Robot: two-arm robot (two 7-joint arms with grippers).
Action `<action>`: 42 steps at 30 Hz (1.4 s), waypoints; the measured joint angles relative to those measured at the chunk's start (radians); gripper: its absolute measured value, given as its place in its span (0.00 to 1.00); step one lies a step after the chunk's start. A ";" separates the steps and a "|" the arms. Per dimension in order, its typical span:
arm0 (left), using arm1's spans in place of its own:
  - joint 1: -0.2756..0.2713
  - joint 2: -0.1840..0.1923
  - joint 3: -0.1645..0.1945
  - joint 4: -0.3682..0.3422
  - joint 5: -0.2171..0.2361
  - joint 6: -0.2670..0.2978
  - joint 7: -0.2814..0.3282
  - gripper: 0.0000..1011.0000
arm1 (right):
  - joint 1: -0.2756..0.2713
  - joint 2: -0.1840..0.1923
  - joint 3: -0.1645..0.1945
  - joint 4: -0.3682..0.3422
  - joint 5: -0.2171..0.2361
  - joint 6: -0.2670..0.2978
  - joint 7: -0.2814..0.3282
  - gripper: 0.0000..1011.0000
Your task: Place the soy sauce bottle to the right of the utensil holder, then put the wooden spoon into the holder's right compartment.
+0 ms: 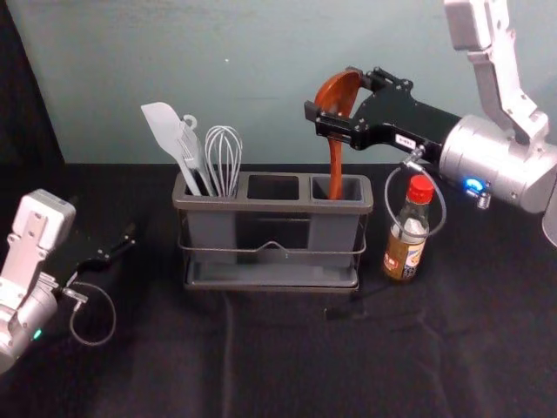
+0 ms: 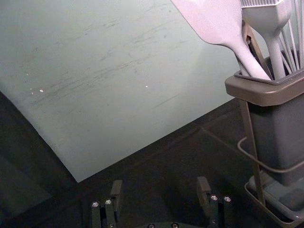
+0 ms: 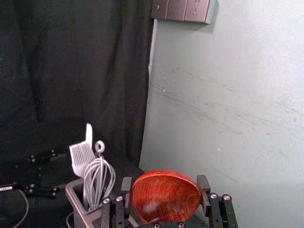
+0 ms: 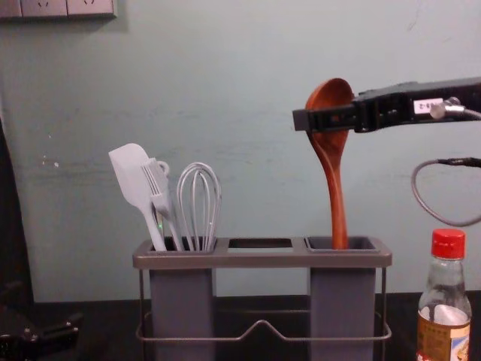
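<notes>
The wooden spoon [image 1: 336,161] stands bowl-up, its handle's lower end inside the right compartment of the utensil holder [image 1: 274,206]. My right gripper [image 1: 332,97] is shut on the bowl, above the holder; in the right wrist view, the right gripper [image 3: 165,197] has one finger at each side of the red-brown bowl [image 3: 166,195]. To the holder's right, the soy sauce bottle [image 1: 409,231] stands upright with its red cap on. My left gripper [image 1: 117,248] is parked low at the left, open, and its two fingers stand apart in the left wrist view, left gripper [image 2: 159,194].
A white spatula [image 1: 171,138], a brush and a whisk [image 1: 224,157] stand in the holder's left compartment. Behind the table rises a pale wall [image 4: 255,75]. The right gripper's cable [image 4: 428,201] loops down near the bottle.
</notes>
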 joint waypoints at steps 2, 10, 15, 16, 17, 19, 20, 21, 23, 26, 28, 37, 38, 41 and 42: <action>0.000 0.000 0.000 0.000 0.000 0.000 0.000 1.00 | -0.004 0.004 0.000 -0.001 0.001 -0.001 -0.003 0.83; 0.000 0.000 0.000 0.000 0.000 0.000 0.000 1.00 | -0.007 0.016 -0.016 0.011 -0.001 -0.001 -0.005 0.83; 0.000 0.000 0.000 0.000 0.000 0.000 0.000 1.00 | -0.011 0.016 -0.030 0.023 -0.017 -0.004 -0.012 0.83; 0.000 0.000 0.000 0.000 0.000 0.000 0.000 1.00 | -0.011 0.016 -0.032 0.025 -0.020 -0.005 -0.013 0.83; 0.000 0.000 0.000 0.000 0.000 0.000 0.000 1.00 | -0.012 0.015 -0.033 0.027 -0.024 -0.006 -0.014 0.83; 0.000 0.000 0.000 0.000 0.000 0.000 0.000 1.00 | -0.014 0.013 -0.037 0.033 -0.031 -0.007 -0.018 0.83; 0.000 0.000 0.000 0.000 0.000 0.000 0.000 1.00 | -0.015 0.012 -0.038 0.035 -0.033 -0.007 -0.018 0.83; 0.000 0.000 0.000 0.000 0.000 0.000 0.000 1.00 | -0.016 0.011 -0.039 0.036 -0.034 -0.008 -0.018 0.83; 0.000 0.000 0.000 0.000 0.000 0.000 0.000 1.00 | -0.019 0.007 -0.040 0.041 -0.039 -0.009 -0.019 0.83; 0.000 0.000 0.000 0.000 0.000 0.000 0.000 1.00 | -0.022 0.004 -0.042 0.046 -0.042 -0.010 -0.019 0.83; 0.000 0.000 0.000 0.000 0.000 0.000 0.000 1.00 | -0.023 0.002 -0.042 0.050 -0.045 -0.010 -0.019 0.83; 0.000 0.000 0.000 0.000 0.000 0.000 0.000 1.00 | -0.028 -0.011 -0.044 0.070 -0.052 -0.010 -0.017 0.83; 0.000 0.000 0.000 0.000 0.000 0.000 0.000 1.00 | -0.029 -0.012 -0.044 0.072 -0.054 -0.010 -0.016 0.83; 0.000 0.000 0.000 0.000 0.000 0.000 0.000 1.00 | -0.029 -0.013 -0.044 0.075 -0.054 -0.010 -0.012 0.83; 0.000 0.000 0.000 0.000 0.000 0.000 0.000 1.00 | -0.029 -0.013 -0.044 0.077 -0.054 -0.010 -0.010 0.83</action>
